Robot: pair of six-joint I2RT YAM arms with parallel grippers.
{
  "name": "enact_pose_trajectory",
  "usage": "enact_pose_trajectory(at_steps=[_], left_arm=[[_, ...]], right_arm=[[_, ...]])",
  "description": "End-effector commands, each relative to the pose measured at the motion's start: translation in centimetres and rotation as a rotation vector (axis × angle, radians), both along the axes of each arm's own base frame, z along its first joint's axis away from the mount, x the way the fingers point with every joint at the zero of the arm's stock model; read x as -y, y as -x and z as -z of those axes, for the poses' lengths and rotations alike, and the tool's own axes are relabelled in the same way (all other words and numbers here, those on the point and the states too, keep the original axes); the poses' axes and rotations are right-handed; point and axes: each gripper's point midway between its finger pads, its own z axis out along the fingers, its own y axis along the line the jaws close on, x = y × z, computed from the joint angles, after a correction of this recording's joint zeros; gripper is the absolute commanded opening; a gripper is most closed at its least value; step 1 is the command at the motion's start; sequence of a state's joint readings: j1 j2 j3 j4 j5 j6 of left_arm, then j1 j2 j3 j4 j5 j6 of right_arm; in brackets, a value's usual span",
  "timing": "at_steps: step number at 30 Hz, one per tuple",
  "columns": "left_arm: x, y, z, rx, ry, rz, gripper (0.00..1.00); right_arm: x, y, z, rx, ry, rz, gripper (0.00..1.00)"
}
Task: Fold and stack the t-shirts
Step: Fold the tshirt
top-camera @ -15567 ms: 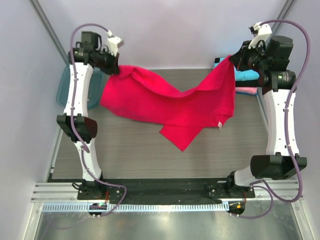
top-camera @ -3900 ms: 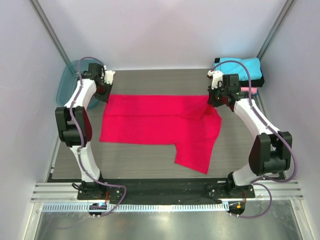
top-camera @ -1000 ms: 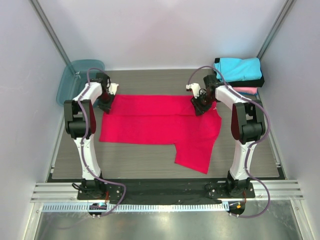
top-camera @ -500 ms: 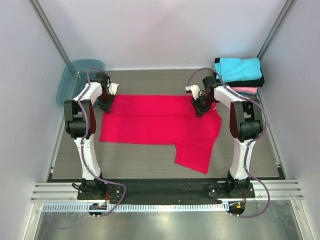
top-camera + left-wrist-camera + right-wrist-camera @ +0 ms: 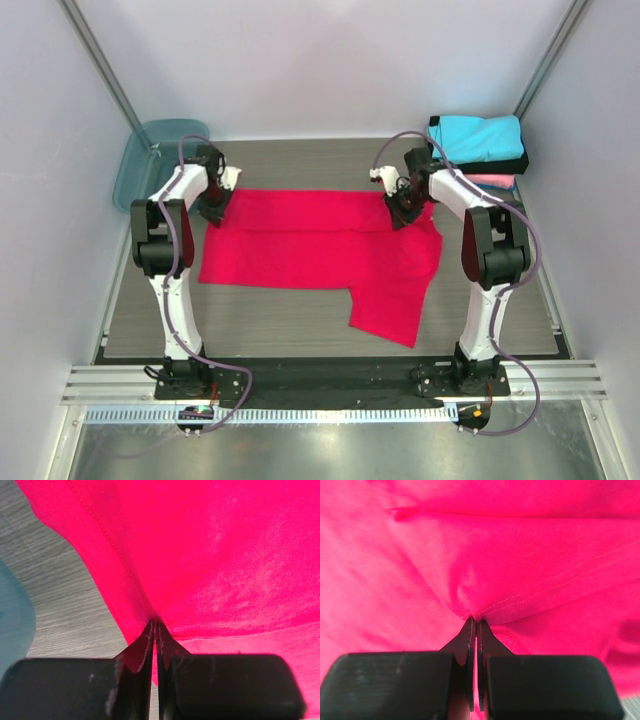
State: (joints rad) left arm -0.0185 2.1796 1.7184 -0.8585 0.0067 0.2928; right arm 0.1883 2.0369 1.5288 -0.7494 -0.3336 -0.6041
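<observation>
Red t-shirt (image 5: 310, 240) lies spread mid-table, seemingly only part-folded, far edge pinched in the pressed-together fingers of left gripper (image 5: 213, 208) and right gripper (image 5: 400, 213); cyan shirt (image 5: 478, 137), black shirt (image 5: 515, 163) and pink shirt (image 5: 495, 181) already sit folded and stacked far right.

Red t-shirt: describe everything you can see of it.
The red t-shirt is bright, soft knit cloth with stitched hems. It lies mostly flat on the wood-grain table, spread left to right, with one flap reaching toward the arm bases on the right. The left gripper is shut on its far-left corner, the right gripper on a pinch near its far-right edge.
</observation>
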Motion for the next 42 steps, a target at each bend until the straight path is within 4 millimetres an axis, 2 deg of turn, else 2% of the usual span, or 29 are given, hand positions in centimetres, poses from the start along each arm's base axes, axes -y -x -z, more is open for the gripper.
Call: enact_pose_trajectory(at_steps=[1, 5, 8, 12, 16, 20, 23, 28, 33, 34, 35, 39, 42], left_arm=[[0.2, -1.4, -0.8, 0.040, 0.002, 0.013, 0.04], [0.4, -2.0, -1.4, 0.060, 0.015, 0.015, 0.04], [0.5, -2.2, -1.5, 0.066, 0.018, 0.016, 0.04], [0.7, -2.7, -1.8, 0.077, 0.028, 0.016, 0.04], [0.8, -3.0, -2.0, 0.084, 0.035, 0.012, 0.04], [0.7, -3.0, -2.1, 0.084, 0.030, 0.013, 0.04], [0.7, -3.0, -2.3, 0.087, 0.028, 0.014, 0.04], [0.7, -3.0, -2.2, 0.084, 0.028, 0.010, 0.04], [0.7, -2.8, -2.0, 0.078, 0.031, 0.009, 0.05], [0.8, -2.8, -1.9, 0.075, 0.034, 0.011, 0.05], [0.8, -2.8, -2.0, 0.076, 0.034, 0.010, 0.05], [0.8, -2.9, -1.9, 0.078, 0.037, 0.012, 0.05], [0.9, -3.0, -2.0, 0.079, 0.038, 0.014, 0.05]], right_arm=[[-1.5, 0.6, -6.4, 0.105, -0.023, -0.024, 0.01], [-2.3, 2.1, -8.2, 0.121, -0.028, -0.026, 0.01], [-2.5, 3.4, -8.5, 0.115, -0.021, -0.021, 0.01], [-1.9, 5.4, -7.4, 0.080, 0.005, -0.012, 0.01], [-1.2, 5.8, -6.0, 0.062, 0.043, -0.013, 0.01], [-1.1, 5.2, -5.2, 0.059, 0.060, -0.015, 0.02], [-1.2, 4.4, -5.5, 0.077, 0.063, -0.013, 0.14], [-1.6, 3.5, -5.7, 0.085, 0.054, -0.012, 0.17], [-2.0, 2.8, -6.1, 0.097, 0.034, 0.007, 0.16], [-2.1, 2.5, -6.3, 0.103, 0.031, 0.010, 0.12], [-2.2, 2.3, -6.4, 0.106, 0.031, 0.012, 0.01], [-2.2, 2.2, -7.2, 0.117, 0.030, 0.012, 0.01], [-2.4, 3.0, -8.6, 0.109, 0.005, 0.009, 0.01]])
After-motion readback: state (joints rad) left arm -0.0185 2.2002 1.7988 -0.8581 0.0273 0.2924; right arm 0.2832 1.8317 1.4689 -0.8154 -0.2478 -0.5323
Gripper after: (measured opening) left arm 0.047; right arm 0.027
